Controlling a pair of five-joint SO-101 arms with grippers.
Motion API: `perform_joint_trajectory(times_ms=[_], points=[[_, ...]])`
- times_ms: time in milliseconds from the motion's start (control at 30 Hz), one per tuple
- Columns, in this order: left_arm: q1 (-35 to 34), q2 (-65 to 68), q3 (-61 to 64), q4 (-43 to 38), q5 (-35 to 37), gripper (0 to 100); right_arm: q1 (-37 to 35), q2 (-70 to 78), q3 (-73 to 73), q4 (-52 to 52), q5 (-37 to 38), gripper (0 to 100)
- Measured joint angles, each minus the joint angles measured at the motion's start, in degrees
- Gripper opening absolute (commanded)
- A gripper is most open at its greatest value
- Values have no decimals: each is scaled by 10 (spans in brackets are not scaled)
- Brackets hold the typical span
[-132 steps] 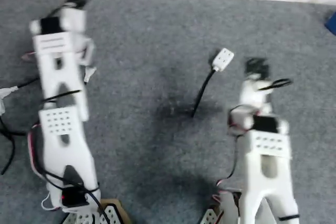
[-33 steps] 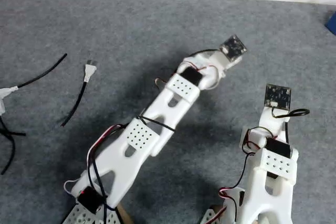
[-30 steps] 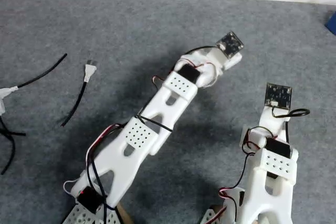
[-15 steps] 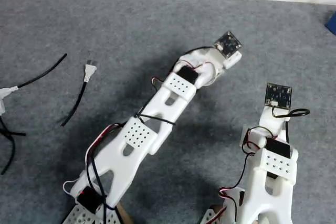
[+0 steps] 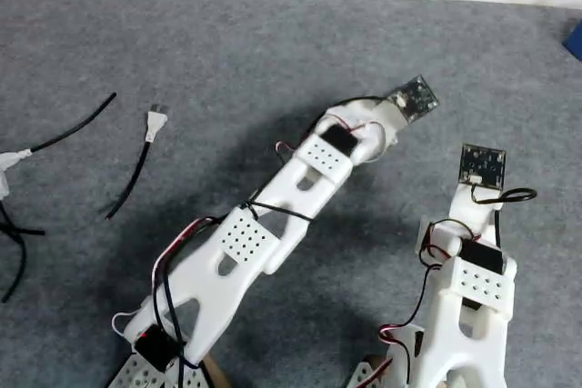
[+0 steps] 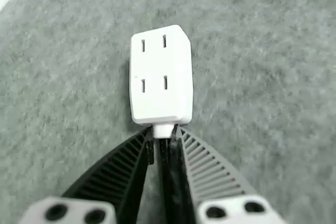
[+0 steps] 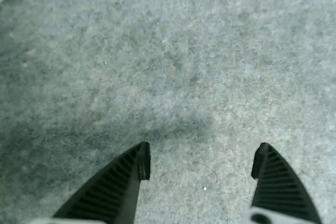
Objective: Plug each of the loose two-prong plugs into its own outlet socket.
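Observation:
A white outlet block (image 6: 160,74) with two pairs of slots lies flat on the grey carpet. My left gripper (image 6: 164,141) is shut on its black cord (image 6: 169,177) just behind the block's short neck. In the high view my left arm (image 5: 300,179) stretches diagonally across the carpet, and its wrist covers the block. A loose white two-prong plug (image 5: 155,124) with a short black cord lies far to the left. My right gripper (image 7: 202,153) hangs open over bare carpet, holding nothing; its arm (image 5: 473,252) stands at the right.
A second black cable (image 5: 77,129) and a white connector (image 5: 5,165) lie at the left edge. A blue object (image 5: 575,39) shows at the right edge. A pale strip borders the carpet at the back.
Over the last seconds my left arm swung from the left side across to the outlet block. In the last half second its wrist shifted right and a little nearer. My right arm kept still.

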Motion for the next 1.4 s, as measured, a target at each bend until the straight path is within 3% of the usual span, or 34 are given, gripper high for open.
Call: perform_joint_trajectory(times_ms=[100,300,400,667,900,1033,1100,1200,1400], points=[[4,-20,-40,132,-1,7,0,0,0,0,0,307],[19,-60,-144,481,0,6,0,0,0,0,0,307],[18,-76,-135,547,-1,6,-5,0,2,0,0,307],[-28,-152,9,558,0,5,-14,0,13,0,0,307],[-60,-343,278,558,-33,8,-14,0,13,-1,0,307],[-70,-479,364,546,-39,109,-14,0,13,-1,0,307],[-88,-520,368,499,-39,181,-14,0,13,-1,0,307],[-106,-517,371,404,-20,185,-14,0,13,-1,0,307],[-106,-361,351,207,6,181,-14,0,13,-1,0,307]])
